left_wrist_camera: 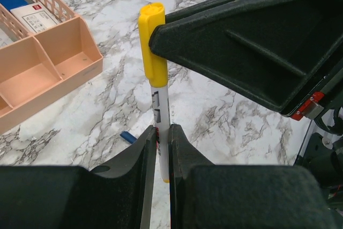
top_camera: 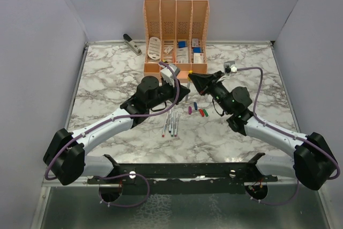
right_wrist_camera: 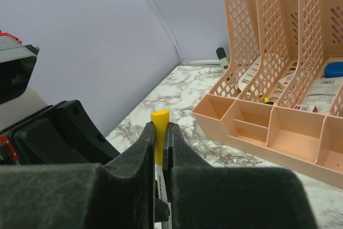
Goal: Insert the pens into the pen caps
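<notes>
Pinching a whitish pen [left_wrist_camera: 161, 105] by its barrel, the left end effector [left_wrist_camera: 163, 135] holds it above the middle of the tabletop [top_camera: 107, 79], toward the far edge. The right end effector [right_wrist_camera: 160, 132] is clamped on the yellow cap [left_wrist_camera: 151, 41], which covers the pen's other end. Nearby, spare pens [top_camera: 171, 123] lie loose.

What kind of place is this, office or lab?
Probably a lab robot cell: marble-print tabletop boxed by plain walls, left arm and right arm bolted at its near edge, plus orange organiser.
</notes>
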Controlling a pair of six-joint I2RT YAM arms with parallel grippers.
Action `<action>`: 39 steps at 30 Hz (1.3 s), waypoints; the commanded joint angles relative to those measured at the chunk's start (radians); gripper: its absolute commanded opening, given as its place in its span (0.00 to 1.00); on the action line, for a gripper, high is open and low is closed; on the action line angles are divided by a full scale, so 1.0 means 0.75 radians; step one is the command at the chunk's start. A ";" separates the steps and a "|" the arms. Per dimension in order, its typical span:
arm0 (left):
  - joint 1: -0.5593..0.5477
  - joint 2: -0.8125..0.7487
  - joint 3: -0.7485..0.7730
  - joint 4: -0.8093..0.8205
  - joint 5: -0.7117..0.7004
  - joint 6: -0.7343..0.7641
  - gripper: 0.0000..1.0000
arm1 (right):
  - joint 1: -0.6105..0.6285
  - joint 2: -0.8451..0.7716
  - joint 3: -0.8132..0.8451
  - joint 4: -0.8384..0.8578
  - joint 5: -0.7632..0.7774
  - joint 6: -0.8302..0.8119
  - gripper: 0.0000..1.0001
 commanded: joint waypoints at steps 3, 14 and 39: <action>0.010 -0.109 0.080 0.281 -0.094 -0.012 0.00 | 0.055 0.029 0.012 -0.309 -0.063 -0.054 0.07; 0.011 -0.159 -0.095 -0.105 -0.216 -0.022 0.00 | 0.055 -0.057 0.203 -0.285 0.219 -0.160 0.40; 0.330 0.424 0.115 -0.623 -0.479 -0.110 0.00 | 0.055 -0.190 0.177 -0.733 0.443 -0.116 0.54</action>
